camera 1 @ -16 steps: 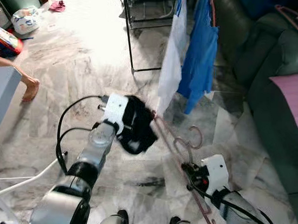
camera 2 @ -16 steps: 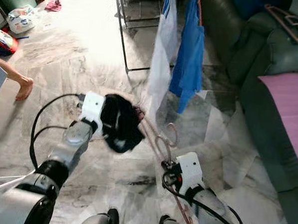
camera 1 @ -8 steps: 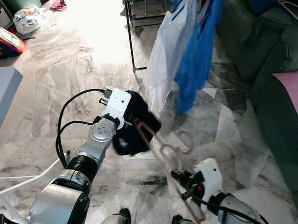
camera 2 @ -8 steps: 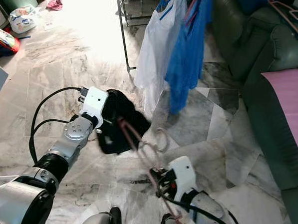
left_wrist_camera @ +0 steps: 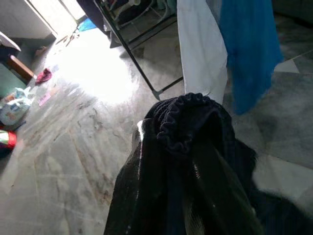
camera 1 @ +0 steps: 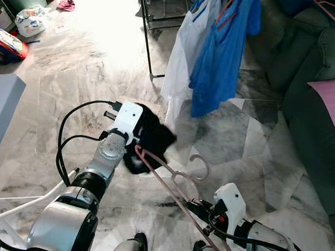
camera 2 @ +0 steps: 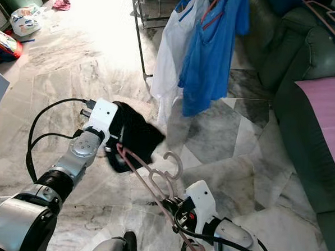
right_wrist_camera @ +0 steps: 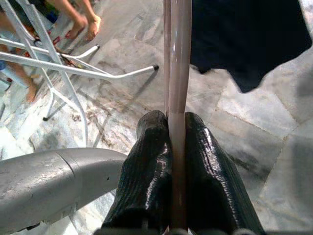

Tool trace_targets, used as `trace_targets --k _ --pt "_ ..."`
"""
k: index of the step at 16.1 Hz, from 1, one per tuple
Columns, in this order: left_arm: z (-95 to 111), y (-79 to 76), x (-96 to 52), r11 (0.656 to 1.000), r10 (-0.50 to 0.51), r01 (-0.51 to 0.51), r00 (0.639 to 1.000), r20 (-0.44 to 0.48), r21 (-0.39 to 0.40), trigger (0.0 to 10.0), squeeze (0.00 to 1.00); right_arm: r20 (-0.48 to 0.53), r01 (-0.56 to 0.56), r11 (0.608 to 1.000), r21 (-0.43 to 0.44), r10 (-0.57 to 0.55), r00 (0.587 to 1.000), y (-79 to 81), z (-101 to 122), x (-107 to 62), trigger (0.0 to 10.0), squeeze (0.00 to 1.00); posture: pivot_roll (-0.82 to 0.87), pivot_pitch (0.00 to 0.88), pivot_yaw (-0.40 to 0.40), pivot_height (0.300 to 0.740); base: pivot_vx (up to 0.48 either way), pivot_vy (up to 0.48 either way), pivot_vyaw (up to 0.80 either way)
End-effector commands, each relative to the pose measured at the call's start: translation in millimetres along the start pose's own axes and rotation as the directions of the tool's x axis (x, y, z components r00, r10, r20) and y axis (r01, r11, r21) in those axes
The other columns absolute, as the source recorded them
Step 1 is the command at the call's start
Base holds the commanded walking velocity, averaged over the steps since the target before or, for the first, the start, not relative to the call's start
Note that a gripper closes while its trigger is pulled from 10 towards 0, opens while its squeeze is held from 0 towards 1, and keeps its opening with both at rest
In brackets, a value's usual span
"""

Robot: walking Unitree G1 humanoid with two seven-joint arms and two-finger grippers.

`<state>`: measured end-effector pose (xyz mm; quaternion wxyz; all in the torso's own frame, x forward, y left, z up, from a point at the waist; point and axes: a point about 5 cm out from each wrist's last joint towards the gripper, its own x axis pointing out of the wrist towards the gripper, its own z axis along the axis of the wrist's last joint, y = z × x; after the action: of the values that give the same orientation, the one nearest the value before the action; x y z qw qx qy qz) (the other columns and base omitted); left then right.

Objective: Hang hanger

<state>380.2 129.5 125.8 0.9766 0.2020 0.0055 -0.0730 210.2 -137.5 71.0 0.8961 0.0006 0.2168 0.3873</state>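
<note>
Because the garment must go onto the hanger before it can hang, the head views show the left gripper [camera 1: 137, 136] holding the black garment [camera 1: 149, 144] up beside the pink hanger [camera 1: 173, 182], whose hook points toward the clothes rack [camera 1: 147, 34]. The right gripper [camera 2: 180, 210] grasps the hanger's lower bar. In the left wrist view, the dark cloth [left_wrist_camera: 188, 147] drapes over clamped fingers. In the right wrist view, both fingers [right_wrist_camera: 151, 161] pinch the hanger bar [right_wrist_camera: 176, 73] tight, steadying it.
</note>
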Motion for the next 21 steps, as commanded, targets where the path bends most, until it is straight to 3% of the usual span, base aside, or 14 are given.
trace_targets --k 1,6,9,19,21 --pt "1 4.0 0.9 1.000 0.004 -0.004 1.000 0.003 0.017 10.0 0.00 0.014 -0.026 1.000 -0.005 0.026 1.000 6.4 3 1.6 10.0 0.00 -0.05 0.237 0.120 0.740 0.000 0.000 0.00" --pt "10 3.1 -0.4 0.992 -0.121 0.124 0.989 0.086 -0.034 10.0 0.00 0.005 0.039 0.999 -0.026 -0.039 0.999 -3.7 2 4.4 10.0 0.00 -0.04 0.233 0.126 0.740 0.000 0.000 0.00" --pt "7 11.5 -0.5 0.995 -0.102 0.102 0.992 0.074 -0.001 10.0 0.00 0.012 0.009 0.999 -0.035 -0.009 1.000 -4.2 5 1.3 10.0 0.00 -0.04 0.233 0.126 0.740 0.000 0.000 0.00" --pt "6 15.7 0.3 0.995 -0.080 0.076 0.995 0.058 0.068 10.0 0.00 -0.021 -0.059 0.998 -0.025 0.058 0.998 -2.4 0 -10.3 10.0 0.00 -0.05 0.234 0.126 0.740 0.000 0.000 0.00" --pt "3 16.3 -0.5 0.995 -0.081 0.078 0.995 0.049 0.066 10.0 0.00 -0.048 0.021 0.999 -0.046 -0.023 0.999 -13.9 -3 -12.4 10.0 0.00 -0.05 0.233 0.126 0.740 0.000 0.000 0.00"
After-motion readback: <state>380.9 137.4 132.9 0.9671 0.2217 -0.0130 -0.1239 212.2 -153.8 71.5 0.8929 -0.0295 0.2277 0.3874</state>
